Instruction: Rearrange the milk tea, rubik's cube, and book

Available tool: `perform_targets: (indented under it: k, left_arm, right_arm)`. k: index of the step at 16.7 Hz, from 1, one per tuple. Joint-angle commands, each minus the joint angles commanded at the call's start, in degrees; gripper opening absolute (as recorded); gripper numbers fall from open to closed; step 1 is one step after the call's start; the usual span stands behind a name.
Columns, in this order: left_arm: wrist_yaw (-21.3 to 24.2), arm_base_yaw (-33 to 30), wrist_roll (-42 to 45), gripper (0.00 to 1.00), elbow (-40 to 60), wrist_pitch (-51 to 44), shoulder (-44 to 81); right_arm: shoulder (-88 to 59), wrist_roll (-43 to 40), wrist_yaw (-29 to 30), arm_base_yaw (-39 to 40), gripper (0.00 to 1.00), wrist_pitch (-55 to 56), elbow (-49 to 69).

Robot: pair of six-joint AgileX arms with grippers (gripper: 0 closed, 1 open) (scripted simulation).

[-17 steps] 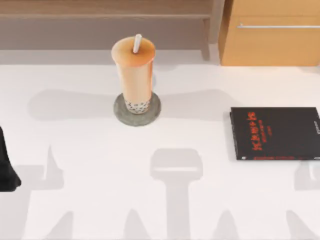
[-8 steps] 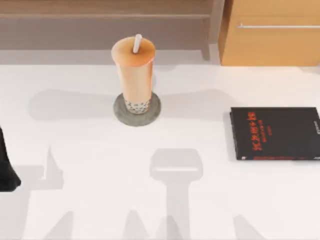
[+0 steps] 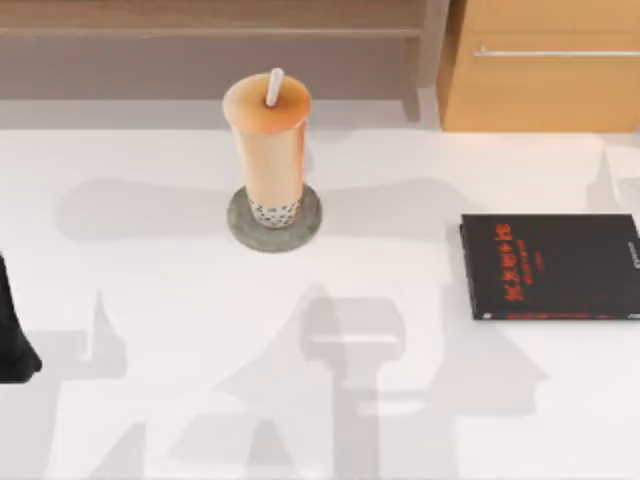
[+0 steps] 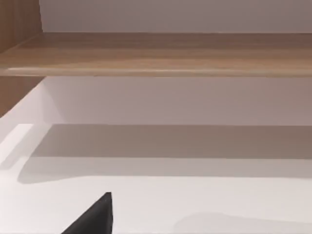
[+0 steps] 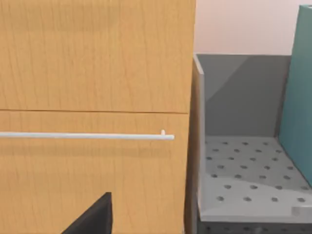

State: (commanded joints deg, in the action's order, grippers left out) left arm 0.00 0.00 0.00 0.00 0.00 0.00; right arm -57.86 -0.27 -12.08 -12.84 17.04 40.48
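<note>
On the white surface (image 3: pixel 150 300), toward the back, the milk tea (image 3: pixel 267 150) is standing upright on a grey coaster (image 3: pixel 240 225), apparently its placed spot. Seen from the right wrist, the book (image 5: pixel 298 97) is standing upright in a grey perforated holder (image 5: pixel 243 180) beside the wooden cabinet (image 5: pixel 97 73). Whether either end effector is apart or together, I cannot tell.

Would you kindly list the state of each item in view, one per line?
milk tea: upright on a grey coaster, straw in.
black book: lying flat and closed at the table's right.
teal book: standing upright in a grey perforated rack.
wooden drawer: shut, with a thin silver handle.
left arm: parked at the table's left edge.
</note>
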Motion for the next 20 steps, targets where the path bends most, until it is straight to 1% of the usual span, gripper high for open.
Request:
perform_targets:
  k: [3,8,11,15,20]
  left_arm:
    - [0.0,0.0,0.0,1.0,0.0,0.0,0.0]
    - [0.0,0.0,0.0,1.0,0.0,0.0,0.0]
    - [0.0,0.0,0.0,1.0,0.0,0.0,0.0]
    - [0.0,0.0,0.0,1.0,0.0,0.0,0.0]
    - [0.0,0.0,0.0,1.0,0.0,0.0,0.0]
  right_arm:
    - [-12.4,0.5,-2.6,-2.7,1.0,2.2,6.6]
    - [-38.3,0.5,-7.4,-7.5,1.0,8.9,23.2]
    - [-49.3,0.6,-10.1,-10.3,1.0,12.7,32.6]
    - [-56.9,0.0,-12.0,-12.8,1.0,16.7,40.0]
    - [-57.8,-0.2,-12.2,-13.1,1.0,17.4,40.8]
